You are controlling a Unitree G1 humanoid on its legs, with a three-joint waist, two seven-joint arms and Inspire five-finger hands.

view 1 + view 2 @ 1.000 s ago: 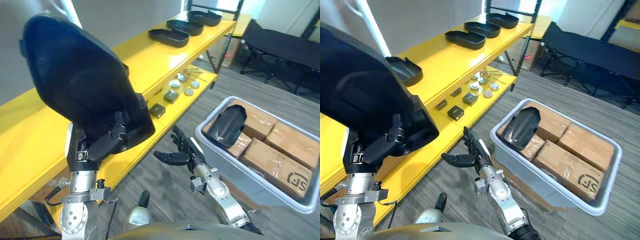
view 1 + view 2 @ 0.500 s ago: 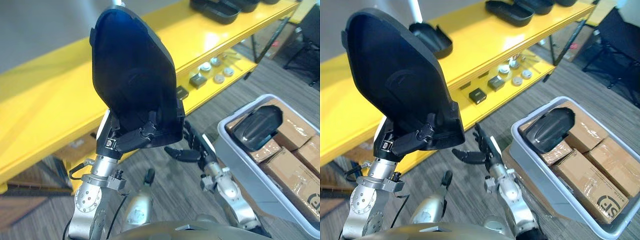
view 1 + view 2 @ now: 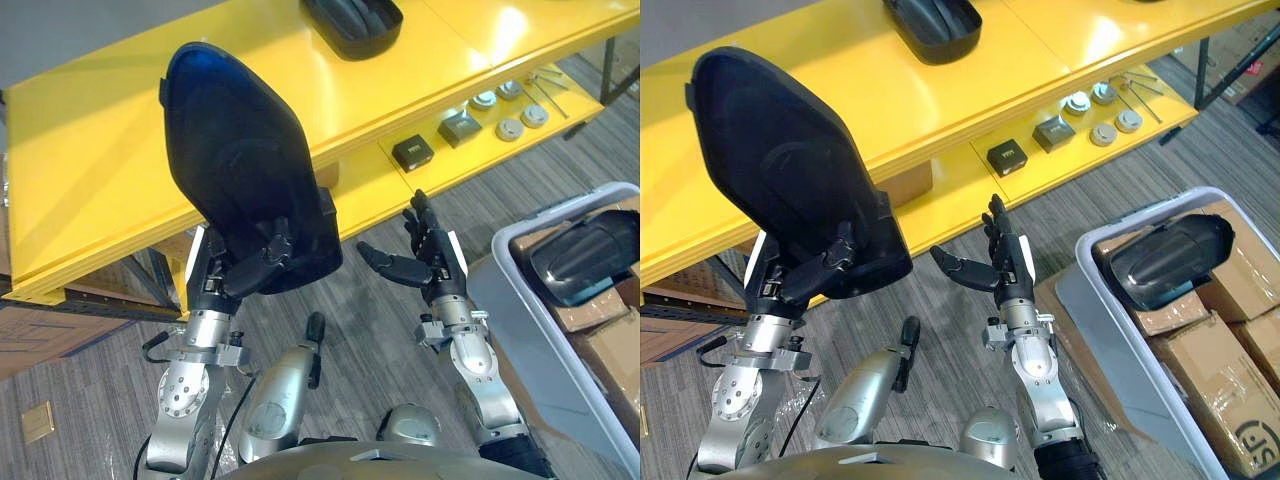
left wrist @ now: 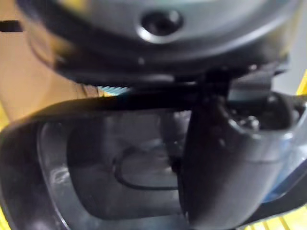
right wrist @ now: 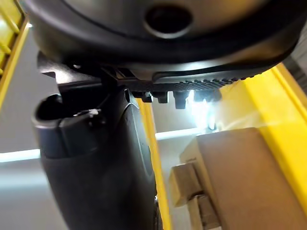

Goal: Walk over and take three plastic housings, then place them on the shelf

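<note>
Housing [image 3: 235, 185] upright in left hand [image 3: 243, 277]; second housing [image 3: 352, 18] on shelf [image 3: 95, 150]; third housing [image 3: 590, 255] in bin [image 3: 512, 322]

Left hand [image 3: 243, 277] gripping black housing [image 3: 235, 165], yellow shelf [image 3: 90, 190]

The black housing [image 3: 240, 170] covers the palm of the left robot hand [image 3: 250, 272], so we make out just its thumb across the inner face. It also hides a stretch of the yellow shelf [image 3: 90, 190] behind that robot hand. In the left wrist view its inner face is blurred. Beyond the right robot hand [image 3: 430, 265], the small parts [image 3: 510, 128] are clear enough for us to name. A second housing [image 3: 352, 18] further up is cut by the top edge. Right of that robot hand, the grey bin [image 3: 510, 300] and its boxes [image 3: 1200, 350] run off the edge.
</note>
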